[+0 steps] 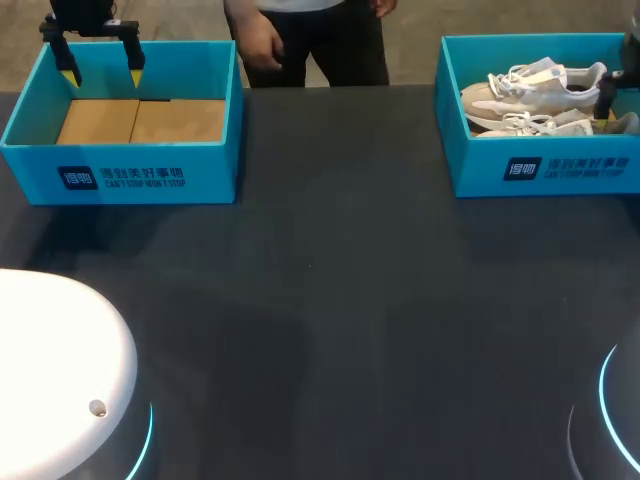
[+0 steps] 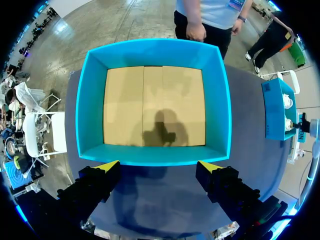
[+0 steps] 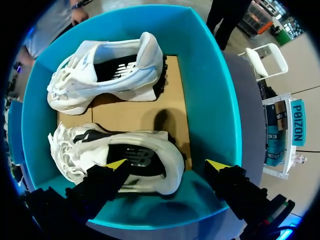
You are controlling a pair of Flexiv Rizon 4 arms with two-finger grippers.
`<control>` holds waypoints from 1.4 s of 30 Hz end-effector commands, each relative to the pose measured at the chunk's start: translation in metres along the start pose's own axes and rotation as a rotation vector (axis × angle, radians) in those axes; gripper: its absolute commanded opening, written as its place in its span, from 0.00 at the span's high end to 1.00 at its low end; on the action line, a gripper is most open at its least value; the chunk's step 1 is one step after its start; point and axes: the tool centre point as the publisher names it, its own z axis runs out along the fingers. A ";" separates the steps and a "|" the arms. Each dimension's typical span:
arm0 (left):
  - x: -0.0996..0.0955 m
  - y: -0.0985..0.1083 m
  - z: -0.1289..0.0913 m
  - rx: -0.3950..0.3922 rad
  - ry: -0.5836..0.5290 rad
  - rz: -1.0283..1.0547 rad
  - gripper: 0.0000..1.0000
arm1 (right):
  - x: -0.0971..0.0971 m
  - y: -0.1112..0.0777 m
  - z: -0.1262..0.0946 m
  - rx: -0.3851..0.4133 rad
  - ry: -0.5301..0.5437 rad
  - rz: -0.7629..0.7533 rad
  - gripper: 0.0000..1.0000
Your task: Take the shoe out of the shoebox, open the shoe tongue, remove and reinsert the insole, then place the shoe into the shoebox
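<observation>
Two white sneakers stand upright in the blue shoebox (image 1: pixel 540 170) at the table's far right. In the right wrist view, the nearer shoe (image 3: pixel 125 155) lies under my right gripper (image 3: pixel 167 164). The other shoe (image 3: pixel 107 70) lies ahead of it, by the box's far wall. That gripper hangs open above the box, its yellow tips apart and touching nothing. At the far left stands a second blue shoebox (image 1: pixel 120 175) holding only its cardboard floor (image 2: pixel 155 105). My left gripper (image 1: pixel 100 62) hovers open over this box's near wall (image 2: pixel 155 156).
The dark table (image 1: pixel 330 300) stretches bare between the two boxes and toward the front. A white rounded robot base (image 1: pixel 50 370) fills the front left corner. A glowing ring (image 1: pixel 610 400) marks the front right corner.
</observation>
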 end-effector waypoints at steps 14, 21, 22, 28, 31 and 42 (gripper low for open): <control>0.000 0.000 0.000 0.000 0.000 0.000 0.00 | 0.001 0.003 0.022 0.031 0.026 0.014 0.00; 0.000 0.000 0.000 0.000 0.000 0.000 0.00 | 0.006 0.003 0.029 0.041 -0.005 0.020 0.53; 0.000 0.000 0.000 0.000 0.000 0.000 0.00 | 0.006 0.003 0.030 0.045 -0.009 0.022 0.56; 0.000 0.000 0.000 0.000 0.000 0.000 0.00 | 0.001 -0.002 0.036 0.063 -0.042 0.035 1.00; 0.000 0.000 0.000 0.000 0.000 0.000 0.00 | -0.003 -0.004 0.037 0.066 -0.047 0.043 1.00; 0.000 0.000 0.000 0.000 0.000 0.000 0.00 | -0.009 -0.006 0.025 0.084 -0.069 0.069 1.00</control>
